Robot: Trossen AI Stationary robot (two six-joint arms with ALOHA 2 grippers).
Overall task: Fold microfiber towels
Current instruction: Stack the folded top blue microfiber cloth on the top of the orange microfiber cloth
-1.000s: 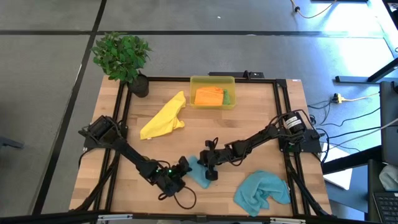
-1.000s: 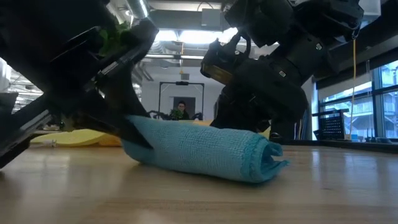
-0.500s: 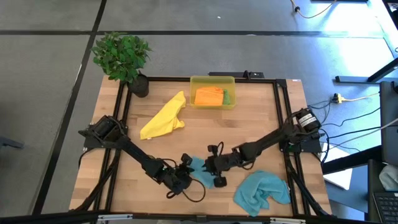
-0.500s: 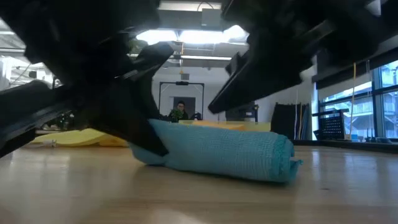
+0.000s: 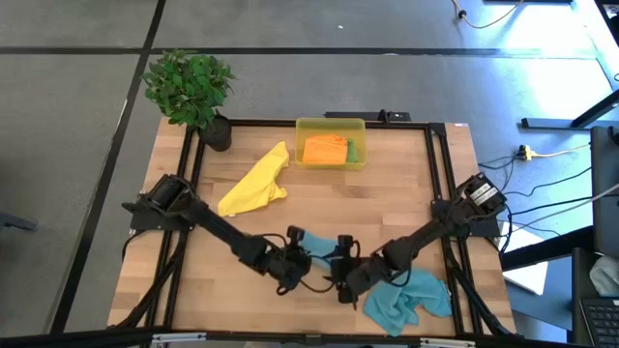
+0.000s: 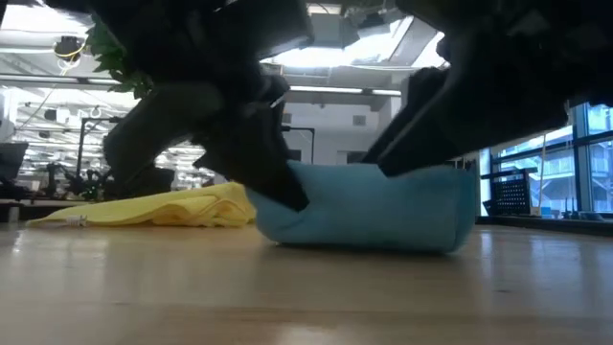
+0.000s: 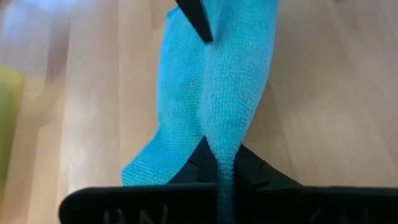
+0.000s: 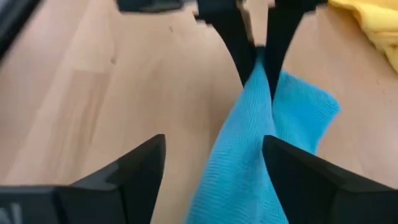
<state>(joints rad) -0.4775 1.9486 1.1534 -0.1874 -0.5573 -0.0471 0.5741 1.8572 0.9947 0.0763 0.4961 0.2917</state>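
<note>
Table (image 5: 387,203) is carrying a teal towel (image 5: 322,247) near its front edge, long axis lying 9-to-3 between both arms: left gripper (image 5: 293,257) pinching its 9 o'clock end, right gripper (image 5: 345,275) spreading wide at 3 o'clock

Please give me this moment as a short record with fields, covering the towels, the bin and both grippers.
held towel: teal towel stretched between both grippers, low over the table
left gripper: shut on one end of that towel
right gripper: at its other end, fingers spread
second teal towel: crumpled near the front right corner
yellow towel: loose, back left of centre
bin: at the back edge, holding folded orange towel and a green towel
</note>
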